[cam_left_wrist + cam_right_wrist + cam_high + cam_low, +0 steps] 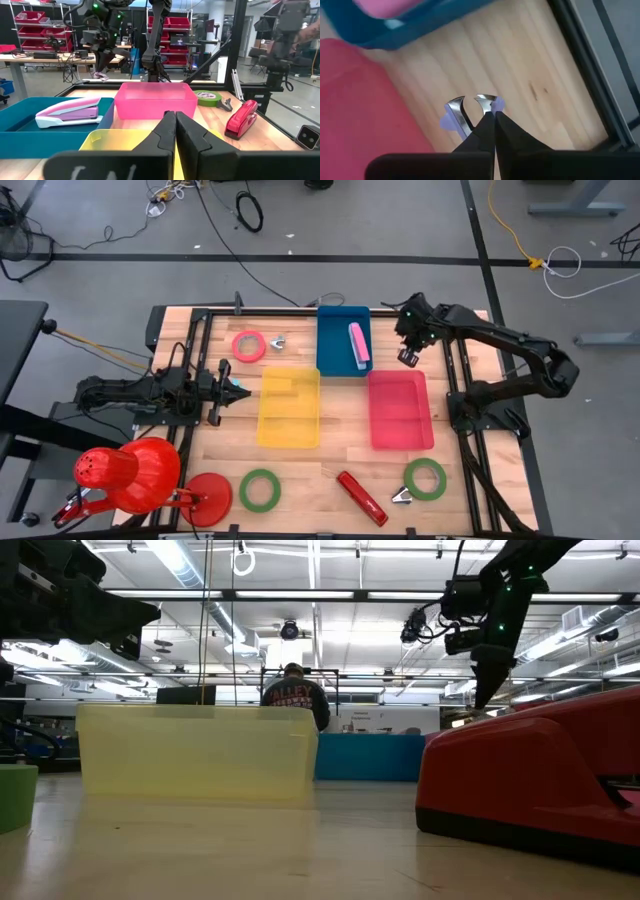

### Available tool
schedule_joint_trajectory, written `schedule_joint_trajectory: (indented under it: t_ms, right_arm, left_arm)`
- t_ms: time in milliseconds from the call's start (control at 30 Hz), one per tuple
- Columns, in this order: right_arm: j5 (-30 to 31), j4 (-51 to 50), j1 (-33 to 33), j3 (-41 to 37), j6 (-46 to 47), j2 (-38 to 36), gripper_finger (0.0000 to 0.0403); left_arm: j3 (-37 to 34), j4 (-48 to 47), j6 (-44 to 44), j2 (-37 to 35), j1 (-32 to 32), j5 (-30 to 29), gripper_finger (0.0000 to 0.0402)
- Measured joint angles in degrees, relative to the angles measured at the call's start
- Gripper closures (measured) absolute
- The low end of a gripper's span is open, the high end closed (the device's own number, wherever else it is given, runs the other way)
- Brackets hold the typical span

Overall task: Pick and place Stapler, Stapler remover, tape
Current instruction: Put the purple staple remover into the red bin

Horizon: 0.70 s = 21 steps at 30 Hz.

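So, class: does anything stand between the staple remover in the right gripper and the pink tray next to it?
Nothing visible does. The right gripper holds the staple remover in the air over bare table, just off the pink tray. The blue tray lies off to another side, not between them.

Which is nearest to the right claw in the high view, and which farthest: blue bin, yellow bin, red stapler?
From the right claw:
1. Blue bin, just beside it, toward the left arm.
2. Yellow bin, at the table's middle.
3. Red stapler, at the picture's bottom edge.
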Motion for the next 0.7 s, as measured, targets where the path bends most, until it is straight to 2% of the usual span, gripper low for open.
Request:
schedule_joint_trajectory:
  t_ms: [433,700]
  right_arm:
    - [0.0,-1.8,13.3,0.0,1.6,-2.3,0.0402]
    - [-7.3,-2.7,18.5,0.0,3.6,-2.6,0.0402]
  left_arm:
    - [0.0,0.0,0.0,0.0,0.0,0.0,0.0385]
    - [0.0,0.0,0.0,0.0,0.0,0.0,0.0385]
